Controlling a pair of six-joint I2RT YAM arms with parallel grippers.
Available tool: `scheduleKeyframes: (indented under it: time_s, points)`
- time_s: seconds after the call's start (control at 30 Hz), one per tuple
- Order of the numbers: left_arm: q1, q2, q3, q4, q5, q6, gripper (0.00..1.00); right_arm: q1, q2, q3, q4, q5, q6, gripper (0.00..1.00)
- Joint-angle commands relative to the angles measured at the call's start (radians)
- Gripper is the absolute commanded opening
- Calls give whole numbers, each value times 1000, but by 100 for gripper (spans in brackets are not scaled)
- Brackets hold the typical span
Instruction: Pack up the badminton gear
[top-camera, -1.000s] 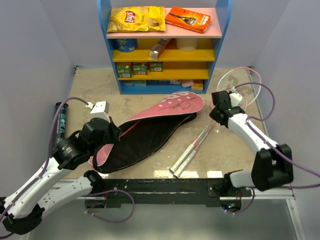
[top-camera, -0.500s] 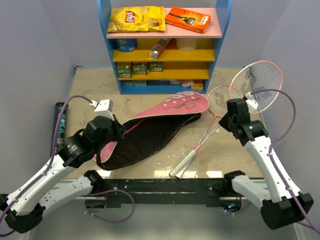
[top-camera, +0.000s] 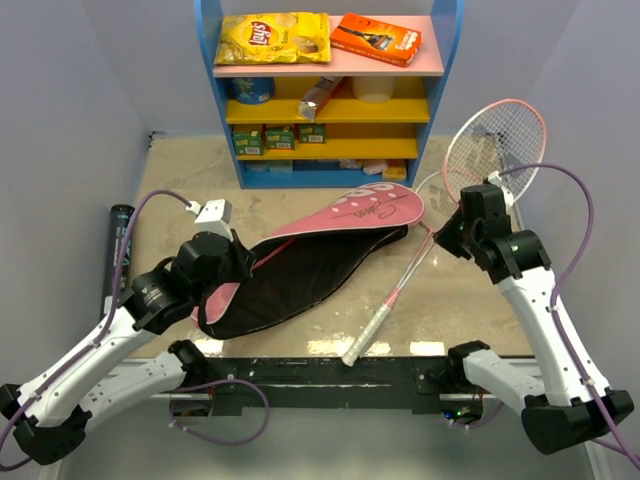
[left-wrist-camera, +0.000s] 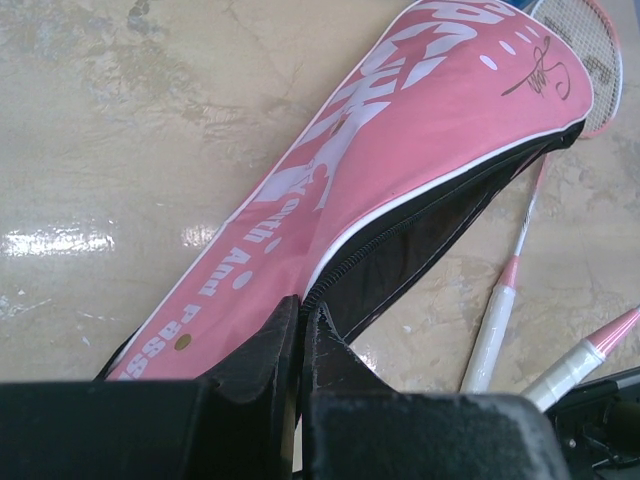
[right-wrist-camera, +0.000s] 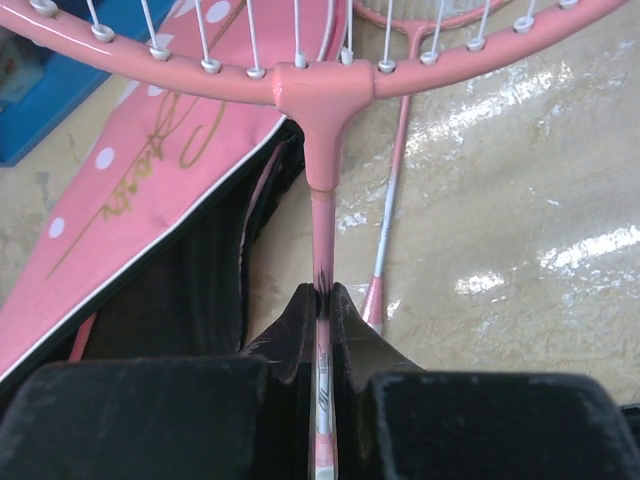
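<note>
The pink bag lettered SPORT (top-camera: 345, 215) lies open on the table, its black lining (top-camera: 290, 280) showing. My left gripper (top-camera: 230, 268) is shut on the bag's zipper edge (left-wrist-camera: 330, 270) near its narrow end. My right gripper (top-camera: 452, 233) is shut on the pink shaft (right-wrist-camera: 320, 215) of one racket, whose head (top-camera: 497, 148) is raised off the table at the right. The second racket (top-camera: 385, 310) lies on the table, its white handle (left-wrist-camera: 492, 335) toward the front edge. The long black tube (top-camera: 117, 255) lies at the far left. The shuttlecock is out of view.
A blue and yellow shelf unit (top-camera: 330, 110) stands at the back, with the yellow crisp packet (top-camera: 272, 38) and the orange box (top-camera: 376, 37) on top. Grey walls close in left and right. The table's front rail (top-camera: 330, 372) runs between the arm bases.
My right gripper has lifted one racket off the table and swung its head up and to the right. The bag's wide end has slid a little right. My left gripper keeps its hold.
</note>
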Motion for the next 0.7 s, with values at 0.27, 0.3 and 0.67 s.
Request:
scheduleKeyframes:
  time_s: [0.27,0.3,0.67]
  points:
    - [4,80,14,123,-6,29,0,5,3,83,-77,-213,-29,0]
    - [5,89,14,132,-3,35,0,3,-1,77,-83,-245,-35,0]
    - [4,216,26,228,13,43,0,172,3,45,-129,-253,3,0]
